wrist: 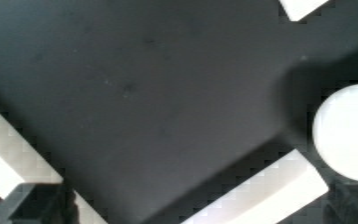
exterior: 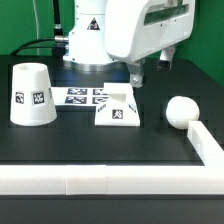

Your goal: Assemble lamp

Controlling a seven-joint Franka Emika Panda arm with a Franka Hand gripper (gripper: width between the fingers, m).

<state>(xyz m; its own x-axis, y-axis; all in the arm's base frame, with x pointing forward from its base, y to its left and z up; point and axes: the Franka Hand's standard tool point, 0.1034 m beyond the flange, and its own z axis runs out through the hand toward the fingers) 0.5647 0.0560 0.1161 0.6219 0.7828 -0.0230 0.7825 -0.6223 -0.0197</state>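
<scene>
Base (exterior: 120, 110): lying flat.
Shade (exterior: 30, 95): exterior view's left of base.
Bulb (exterior: 180, 111): exterior view's right of base.
Gripper (exterior: 135, 75): above base; fingers spread wide.

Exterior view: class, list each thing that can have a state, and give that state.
shade: standing wide end down, unattached.
base: lying flat, nothing fitted on it.
bulb: lying loose, apart from the base.
gripper: raised near the base, holding nothing; the fingers are open.
</scene>
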